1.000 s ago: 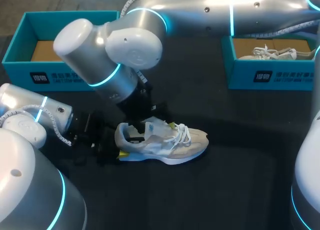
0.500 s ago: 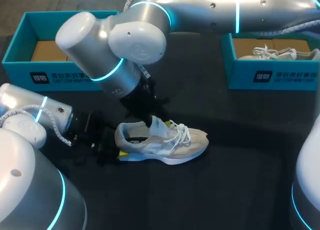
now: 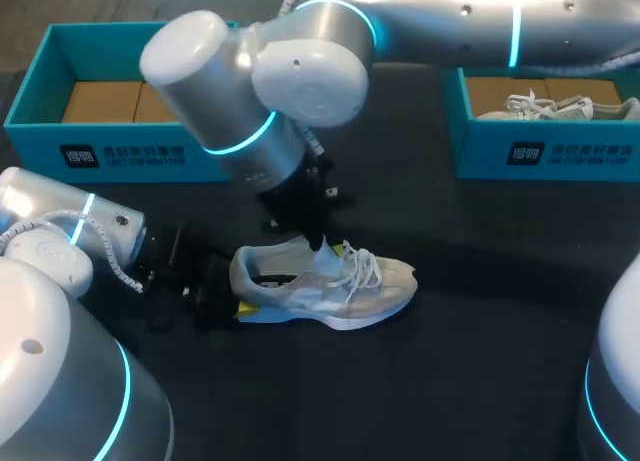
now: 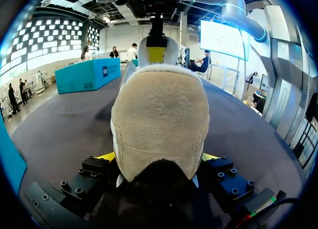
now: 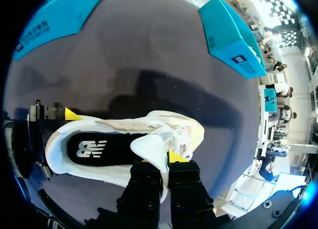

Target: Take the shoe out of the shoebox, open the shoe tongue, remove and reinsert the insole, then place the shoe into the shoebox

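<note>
**Shoe on tabletop, held by heel and tongue**

Head view, clock dirs. Dark tabletop (image 3: 480,361) carries everything. R arm (image 3: 300,71) is the biggest item: it comes in from 1–2 o'clock, crosses past the middle and points down over the centre. L arm (image 3: 60,241) enters low at 8 o'clock and lies along the tabletop, aimed toward 3.

Teal L box (image 3: 40,91) sits at 10 o'clock, open, w/ brown cardboard inside. Teal R box (image 3: 560,151) sits at 2 o'clock, open, w/ a 2nd shoe (image 3: 545,106), pale and laced, lying in it.

Shoe (image 3: 360,291) is out of both boxes and well apart from each, sole down just toward 6 of centre, toe to 3, heel to 9. Pale upper, white laces.

L gripper (image 4: 158,156) clamps the heel: a yellow tip presses each side of the tan heel cup, low near the sole.

R gripper (image 5: 161,162) is over the shoe's opening, fingers pressed together on the tongue (image 5: 149,147), pinching its top edge so it stands lifted off the laces.

Black insole (image 5: 104,148) lies flat inside the shoe, visible through the opening, w/ white print on it.
</note>
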`<state>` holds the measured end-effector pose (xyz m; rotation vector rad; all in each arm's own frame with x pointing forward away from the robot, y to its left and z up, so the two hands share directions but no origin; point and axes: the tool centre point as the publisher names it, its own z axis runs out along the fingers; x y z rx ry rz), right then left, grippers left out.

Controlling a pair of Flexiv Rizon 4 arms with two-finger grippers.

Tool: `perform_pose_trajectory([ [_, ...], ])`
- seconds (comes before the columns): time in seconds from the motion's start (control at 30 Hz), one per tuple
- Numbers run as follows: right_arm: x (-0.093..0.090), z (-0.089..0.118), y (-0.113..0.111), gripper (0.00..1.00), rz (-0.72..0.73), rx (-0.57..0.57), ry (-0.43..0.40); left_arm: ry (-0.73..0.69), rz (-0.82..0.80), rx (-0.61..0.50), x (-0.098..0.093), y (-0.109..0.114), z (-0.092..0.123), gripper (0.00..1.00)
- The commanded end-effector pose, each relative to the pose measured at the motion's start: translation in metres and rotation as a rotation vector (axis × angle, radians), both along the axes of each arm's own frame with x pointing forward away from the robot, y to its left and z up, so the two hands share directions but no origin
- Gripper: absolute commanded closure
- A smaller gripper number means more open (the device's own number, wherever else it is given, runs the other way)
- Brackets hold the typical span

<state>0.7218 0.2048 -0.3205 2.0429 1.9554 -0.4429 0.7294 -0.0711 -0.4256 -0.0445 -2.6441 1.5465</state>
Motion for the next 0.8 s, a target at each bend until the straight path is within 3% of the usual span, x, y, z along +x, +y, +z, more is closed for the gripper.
perform_pose_trajectory([
  [0.03,-0.008,0.0,-0.014,1.0,-0.264,0.061,-0.134,0.001,0.0,0.003,0.002,-0.002,-0.003,1.0],
  [0.8,-0.006,-0.003,-0.062,1.0,-0.343,0.179,-0.176,0.001,0.0,0.003,0.002,-0.002,-0.003,1.0],
])
